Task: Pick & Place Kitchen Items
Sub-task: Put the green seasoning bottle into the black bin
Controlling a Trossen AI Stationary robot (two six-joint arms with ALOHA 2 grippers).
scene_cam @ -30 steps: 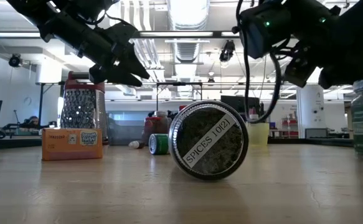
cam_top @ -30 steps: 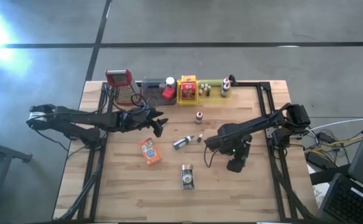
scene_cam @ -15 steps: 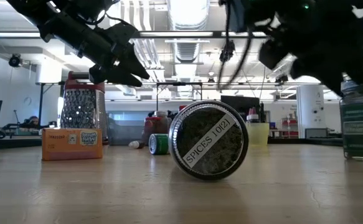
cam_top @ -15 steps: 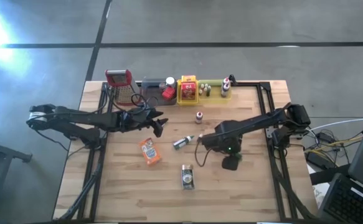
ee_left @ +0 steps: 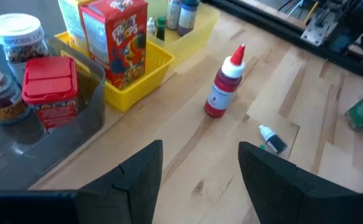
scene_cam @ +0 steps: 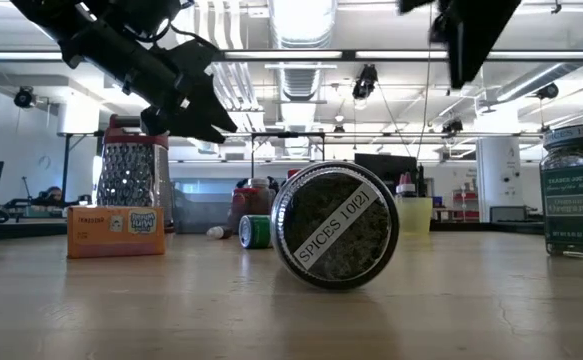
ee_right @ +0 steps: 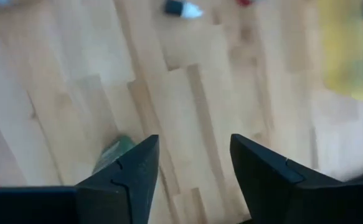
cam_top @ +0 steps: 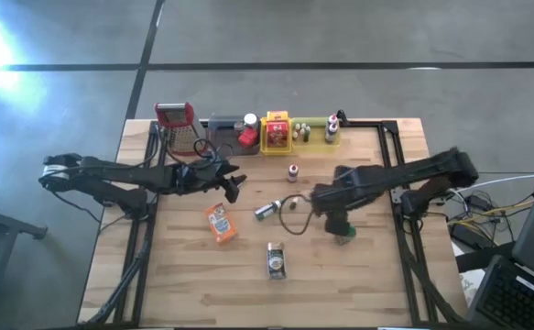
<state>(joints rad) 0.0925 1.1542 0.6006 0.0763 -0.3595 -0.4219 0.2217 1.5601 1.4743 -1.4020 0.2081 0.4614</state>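
Green-labelled spice jar (cam_top: 343,234) upright near table's right edge: likely rigid, smooth, slippery glass; best gripped across the body below the cap. Right gripper (ee_right: 190,171) empty, jaws apart; left gripper (ee_left: 200,171) likewise, hovering near the left-rear trays.

Open bare wood across the near half of the table (cam_top: 193,284), broken only by a lying spice jar (cam_top: 276,260) and an orange packet (cam_top: 219,222). Mid-table narrowed by a small green bottle (cam_top: 267,210), a red bottle (cam_top: 292,171) and an upright jar (cam_top: 343,235). Far edge blocked by grater (cam_top: 176,124) and trays (cam_top: 277,147).
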